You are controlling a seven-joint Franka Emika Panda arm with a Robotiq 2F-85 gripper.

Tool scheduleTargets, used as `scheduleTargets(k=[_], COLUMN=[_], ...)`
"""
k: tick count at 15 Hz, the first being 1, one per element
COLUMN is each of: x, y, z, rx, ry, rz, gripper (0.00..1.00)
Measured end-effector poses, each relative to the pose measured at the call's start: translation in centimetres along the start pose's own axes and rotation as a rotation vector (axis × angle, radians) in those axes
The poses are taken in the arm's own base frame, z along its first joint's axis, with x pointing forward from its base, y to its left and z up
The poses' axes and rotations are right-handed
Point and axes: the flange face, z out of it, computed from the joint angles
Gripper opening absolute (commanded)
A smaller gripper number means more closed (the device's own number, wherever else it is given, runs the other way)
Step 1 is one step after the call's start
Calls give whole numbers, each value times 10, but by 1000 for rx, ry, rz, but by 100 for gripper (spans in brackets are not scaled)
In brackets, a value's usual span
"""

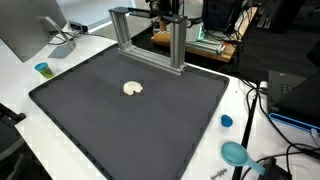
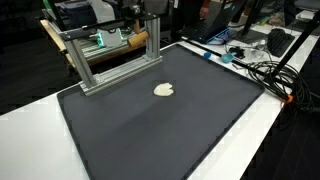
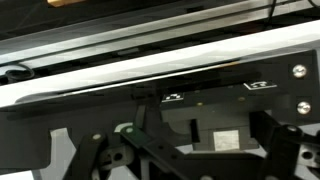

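A white worktop [image 1: 20, 85] carries a black mat [image 1: 130, 125], with a metal frame [image 1: 179, 45] standing at the mat's far edge in both exterior views. The end effector [image 3: 165, 150] is near the frame's top beam. Only its dark linkages show in the wrist view, so I cannot tell whether it is spread or pressed together. A small cream lump [image 1: 133, 88] lies on the mat, well apart from the frame.

This looks like a robotics lab or an office: a white desk [image 1: 14, 95] with a black mat [image 1: 130, 125], an aluminium frame [image 1: 180, 45], a computer monitor [image 1: 22, 30] and many loose cables [image 2: 262, 68].
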Motion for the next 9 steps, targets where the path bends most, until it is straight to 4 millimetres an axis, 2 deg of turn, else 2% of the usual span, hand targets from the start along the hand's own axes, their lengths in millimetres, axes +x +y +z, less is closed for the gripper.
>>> scheduleTargets(k=[5,9], x=[-10,-15], y=[-21,-16], z=[-12,-13], rx=[-72,-74], ry=[86,63], rz=[-82,-54], gripper=[100,100])
